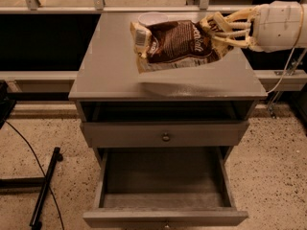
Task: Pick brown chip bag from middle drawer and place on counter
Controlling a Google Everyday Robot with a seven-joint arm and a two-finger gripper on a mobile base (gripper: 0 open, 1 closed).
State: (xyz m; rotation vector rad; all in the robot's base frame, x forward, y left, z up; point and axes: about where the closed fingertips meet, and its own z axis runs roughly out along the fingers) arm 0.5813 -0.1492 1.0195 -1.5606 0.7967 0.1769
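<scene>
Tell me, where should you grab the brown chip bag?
Grab it by its flat right end, coming from the right. The brown chip bag stretches left to right above the counter, so that end points at the gripper, which is shut on it there. The puffy middle would probably slip or get crushed.

Brown chip bag [175, 44] hides most of the bowl [151, 17]; gripper [217, 32], upper right, has arm [283, 25] cropped.
</scene>
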